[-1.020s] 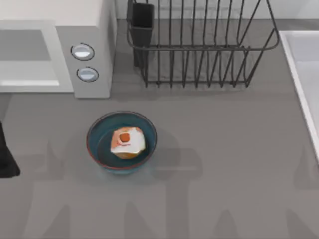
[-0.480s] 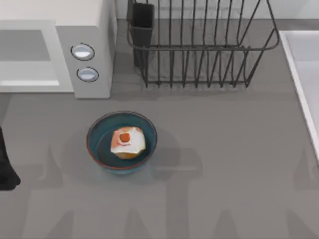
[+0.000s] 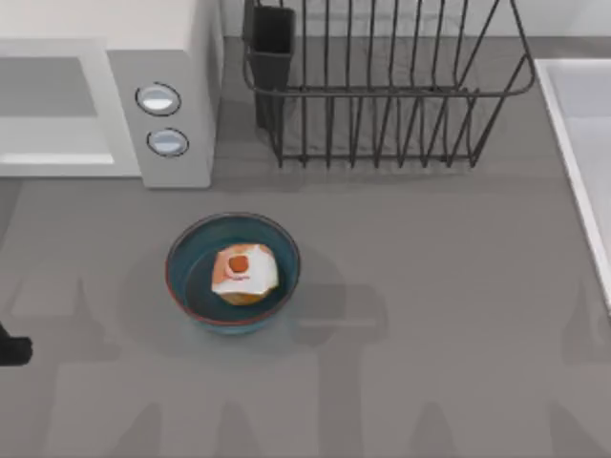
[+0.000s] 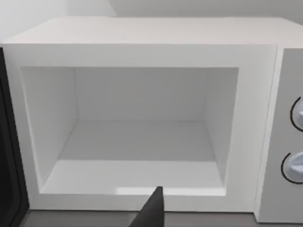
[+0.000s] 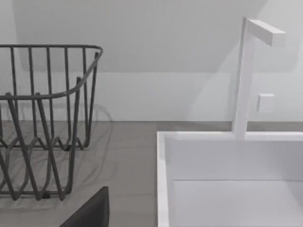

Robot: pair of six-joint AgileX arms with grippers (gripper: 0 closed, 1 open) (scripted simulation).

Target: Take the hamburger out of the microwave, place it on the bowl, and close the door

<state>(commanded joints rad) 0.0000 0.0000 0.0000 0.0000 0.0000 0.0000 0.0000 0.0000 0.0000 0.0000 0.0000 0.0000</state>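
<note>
The hamburger, tan bun with a white top and an orange-red patch, rests inside the blue bowl on the grey table in front of the microwave. Its pale cavity holds nothing. The door stands open beside the cavity, seen as a dark strip. My left arm is a small dark piece at the table's left edge, well left of the bowl. A dark tip of my left gripper points at the cavity from in front. A dark tip of my right gripper hangs near the rack and sink.
A dark wire dish rack with a cup holder stands behind the bowl to the right. A white sink with a tap lines the table's right side. Two knobs face forward on the microwave.
My left arm has slid down and out toward the left edge of the top view. The hamburger and bowl have stayed put.
</note>
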